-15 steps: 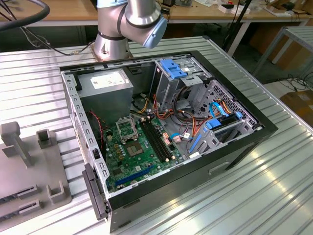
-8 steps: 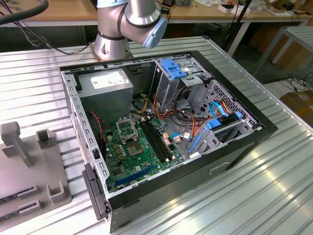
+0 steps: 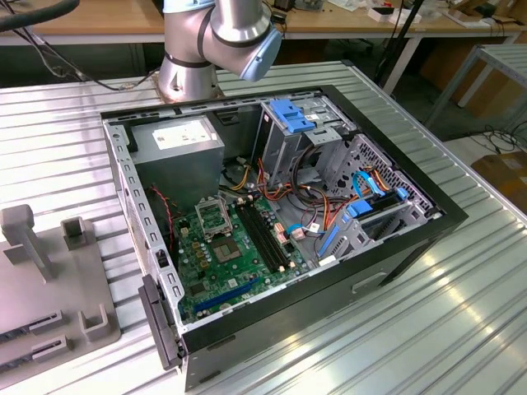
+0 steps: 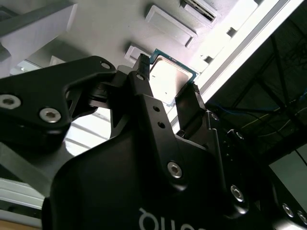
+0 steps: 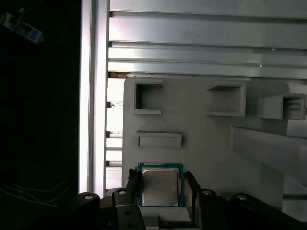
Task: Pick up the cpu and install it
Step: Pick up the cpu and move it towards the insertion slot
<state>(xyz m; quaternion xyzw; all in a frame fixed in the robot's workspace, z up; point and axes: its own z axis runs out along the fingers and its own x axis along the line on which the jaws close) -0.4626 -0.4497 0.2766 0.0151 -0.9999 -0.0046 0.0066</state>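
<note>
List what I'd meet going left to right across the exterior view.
grey fixture plate → computer case's left wall → CPU socket → memory slots → blue drive bracket → cardboard box

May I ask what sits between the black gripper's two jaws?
The small silvery square cpu with its greenish rim sits there, a jaw against each side, in both wrist views.

Silvery, green-rimmed cpu (image 5: 159, 186); black jaws; pale grey tray (image 5: 201, 143); green motherboard (image 3: 196, 247)
</note>
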